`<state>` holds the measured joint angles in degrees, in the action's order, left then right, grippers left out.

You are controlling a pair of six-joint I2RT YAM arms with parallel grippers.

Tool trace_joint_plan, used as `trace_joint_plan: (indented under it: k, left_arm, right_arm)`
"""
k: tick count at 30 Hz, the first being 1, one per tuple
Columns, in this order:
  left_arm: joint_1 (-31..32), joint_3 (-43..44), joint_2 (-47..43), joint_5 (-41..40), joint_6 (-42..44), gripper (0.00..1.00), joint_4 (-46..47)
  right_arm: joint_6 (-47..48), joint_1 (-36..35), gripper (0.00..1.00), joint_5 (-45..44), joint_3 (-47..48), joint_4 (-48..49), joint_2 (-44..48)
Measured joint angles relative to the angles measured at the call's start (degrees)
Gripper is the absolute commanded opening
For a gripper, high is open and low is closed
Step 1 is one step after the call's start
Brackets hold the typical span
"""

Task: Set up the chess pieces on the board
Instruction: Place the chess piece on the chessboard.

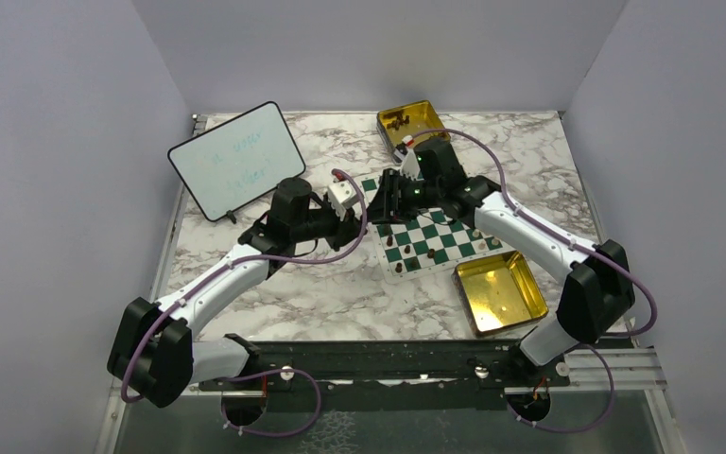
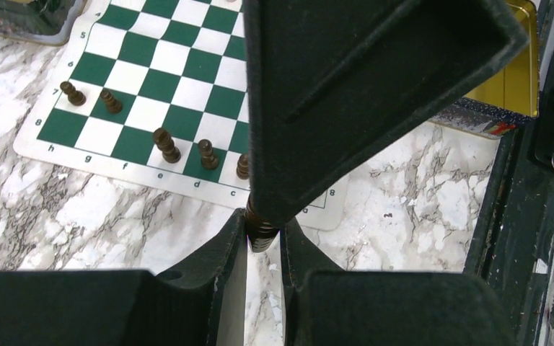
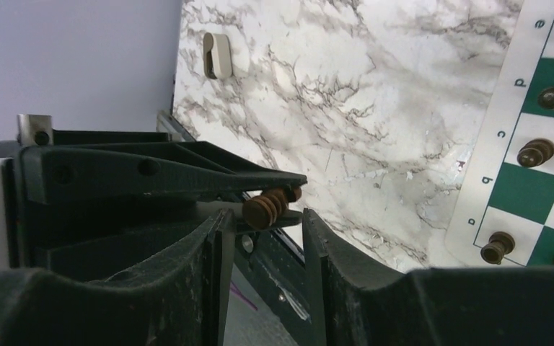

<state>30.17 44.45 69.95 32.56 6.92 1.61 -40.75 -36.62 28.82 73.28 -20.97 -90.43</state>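
Note:
My left gripper (image 2: 263, 229) is shut on a dark brown chess piece (image 2: 262, 232) and holds it in the air beside the board's (image 2: 151, 68) edge. In the right wrist view the piece (image 3: 265, 208) lies sideways in the left gripper's fingers (image 3: 187, 173), its base between my right gripper's (image 3: 267, 216) open fingertips, which do not touch it. In the top view both grippers meet at the board's (image 1: 430, 236) left edge, left (image 1: 376, 204) and right (image 1: 393, 192). Several dark pieces (image 2: 166, 144) stand along the board's near rows.
A gold tin (image 1: 411, 121) with dark pieces in it sits at the far edge. An open gold tin (image 1: 499, 291) lies right of the board. A whiteboard (image 1: 236, 159) stands at the back left. The right gripper's black finger (image 2: 368, 72) blocks much of the left wrist view.

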Motion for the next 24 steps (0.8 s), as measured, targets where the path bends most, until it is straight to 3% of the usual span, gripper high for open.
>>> trace_joint_plan:
  k: [13, 16, 24]
  left_arm:
    - [0.6, 0.0, -0.4, 0.4, 1.0, 0.04, 1.6]
    - [0.6, 0.0, -0.3, 0.4, 1.0, 0.06, 0.9]
    - [0.7, 0.0, 0.7, 0.3, 1.1, 0.08, -2.0]
  right_arm:
    - [-0.7, -0.3, 0.44, -1.7, -0.1, 1.6, 0.1]
    - [0.2, -0.4, 0.39, -0.6, -0.1, 1.4, -0.9]
    - [4.6, -1.0, 0.13, 0.6, 1.2, -0.7, -2.8]
